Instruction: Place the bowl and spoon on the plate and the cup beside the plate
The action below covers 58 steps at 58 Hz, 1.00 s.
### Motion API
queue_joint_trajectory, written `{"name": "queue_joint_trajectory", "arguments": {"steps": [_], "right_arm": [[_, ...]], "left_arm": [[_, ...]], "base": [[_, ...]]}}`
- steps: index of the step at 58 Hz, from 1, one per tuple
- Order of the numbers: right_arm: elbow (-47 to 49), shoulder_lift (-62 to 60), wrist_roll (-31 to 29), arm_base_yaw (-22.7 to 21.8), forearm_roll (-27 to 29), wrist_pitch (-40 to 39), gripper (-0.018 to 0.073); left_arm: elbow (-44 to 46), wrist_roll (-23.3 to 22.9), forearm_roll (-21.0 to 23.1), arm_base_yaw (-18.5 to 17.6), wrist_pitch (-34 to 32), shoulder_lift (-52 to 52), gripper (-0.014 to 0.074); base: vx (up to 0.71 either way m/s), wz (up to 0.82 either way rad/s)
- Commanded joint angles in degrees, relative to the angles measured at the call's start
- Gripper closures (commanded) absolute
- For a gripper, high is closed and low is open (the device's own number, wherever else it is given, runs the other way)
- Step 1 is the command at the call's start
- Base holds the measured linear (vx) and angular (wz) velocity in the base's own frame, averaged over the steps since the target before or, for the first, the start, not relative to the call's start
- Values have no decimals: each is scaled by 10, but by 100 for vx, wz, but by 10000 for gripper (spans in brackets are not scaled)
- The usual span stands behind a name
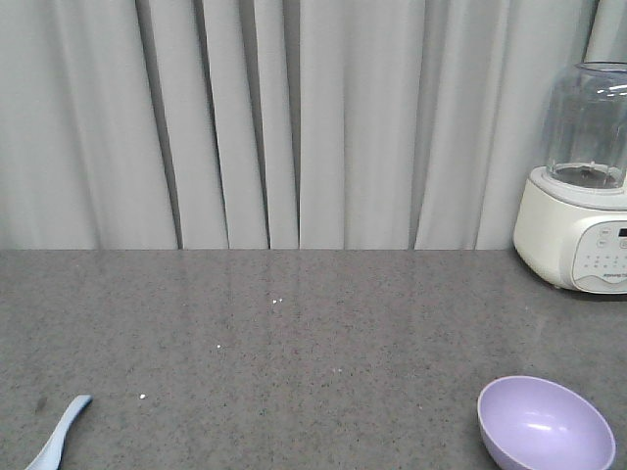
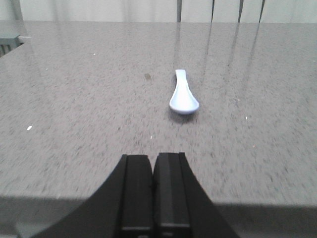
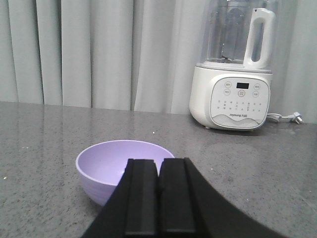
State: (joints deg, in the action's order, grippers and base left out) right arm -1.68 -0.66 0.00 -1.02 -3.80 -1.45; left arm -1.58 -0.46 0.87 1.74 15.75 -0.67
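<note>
Left gripper (image 2: 152, 163) and right gripper (image 3: 159, 166) are both clenched on nothing; the bowl (image 1: 545, 423) sits in front of the blender (image 1: 580, 196) (the spoon (image 2: 183, 96) lies well left of it).

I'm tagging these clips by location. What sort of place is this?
Likely a kitchen counter, perhaps staged: grey speckled countertop, a white blender by the curtains, and a bowl and spoon laid out.

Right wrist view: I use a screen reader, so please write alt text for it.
The shut right gripper sits just in front of an empty lavender bowl on a grey counter. A white blender stands behind, before pale curtains.
</note>
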Motion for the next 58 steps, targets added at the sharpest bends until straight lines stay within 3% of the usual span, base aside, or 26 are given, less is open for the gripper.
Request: {"name": "queue_joint_trajectory", "arguments": {"steps": [1, 52, 58], "right_arm": [[-10, -10, 0, -3, -5, -51, 568], [-10, -10, 0, -3, -5, -51, 568], [-10, -10, 0, -3, -5, -54, 568]], "left_arm": [[-11, -4, 4, 2, -47, -8, 602], [-11, -2, 4, 2, -47, -8, 602], [-11, 9, -14, 2, -64, -8, 602]], "base": [[24, -4], [12, 0], [0, 0]]}}
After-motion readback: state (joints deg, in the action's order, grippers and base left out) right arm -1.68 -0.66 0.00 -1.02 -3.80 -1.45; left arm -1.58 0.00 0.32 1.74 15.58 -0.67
